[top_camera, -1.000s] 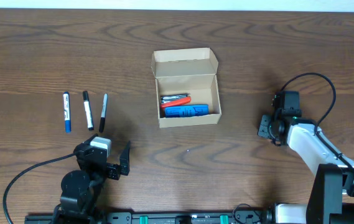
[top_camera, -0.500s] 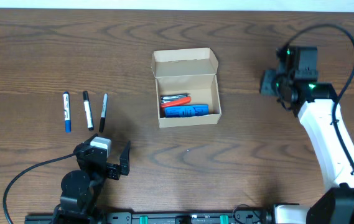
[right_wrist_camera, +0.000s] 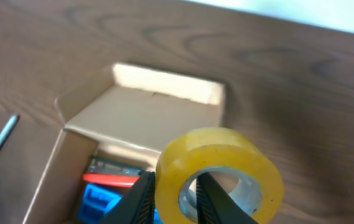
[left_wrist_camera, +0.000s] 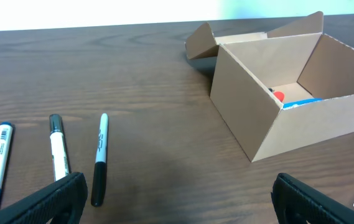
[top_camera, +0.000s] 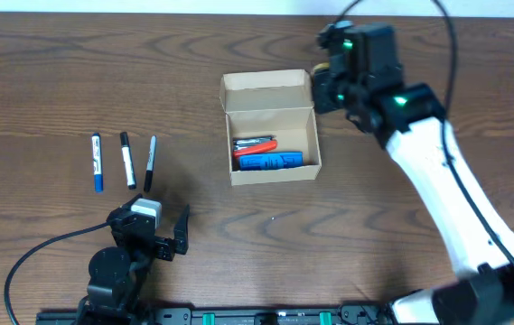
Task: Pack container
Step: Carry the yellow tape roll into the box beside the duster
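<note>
Three markers lie in a row at the left of the bench (top_camera: 58, 72) – a blue marker (top_camera: 97, 162), a white-barrelled marker (top_camera: 127, 161) and a black marker (top_camera: 150, 163) – and the one open container (top_camera: 270, 126) sits mid-bench, holding one red item (top_camera: 255, 143) and one blue item (top_camera: 277, 161). The right wrist view shows the single tape roll (right_wrist_camera: 239, 162), pinched by its wall in the right claw (right_wrist_camera: 177, 196) over the container's far right corner. The left claw (left_wrist_camera: 178, 183) gapes wide and empty near the markers.

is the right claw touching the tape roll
Touching. The right wrist view shows the right claw pinching the wall of the yellow tape roll, with one finger outside the roll and one inside its hole.
</note>
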